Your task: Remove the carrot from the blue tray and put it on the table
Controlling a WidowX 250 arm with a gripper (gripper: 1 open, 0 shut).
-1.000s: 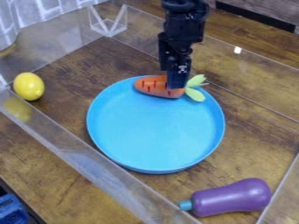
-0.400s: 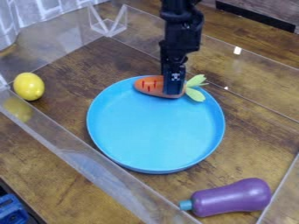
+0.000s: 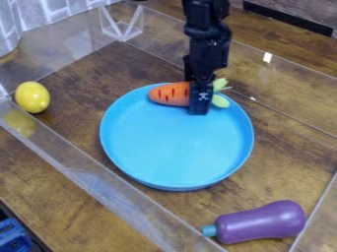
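Black robot gripper [image 3: 200,98] reaches down from the top of the view, fingers spread at the orange toy carrot with dark grooves and pale green top [image 3: 171,94]; firm grip not discernible. Carrot lies at the far rim of the round bright blue plastic tray [image 3: 176,140]. Bare dark brown wood-grain table [image 3: 66,162] left of tray; clear acrylic wall [image 3: 116,193] passes close to tray's near-left edge.

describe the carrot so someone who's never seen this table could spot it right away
Find the big round blue tray. At its far rim, beneath the black pincer, lies the carrot. It is orange with dark grooves and pale green leaves, unlike the yellow lemon or purple eggplant.
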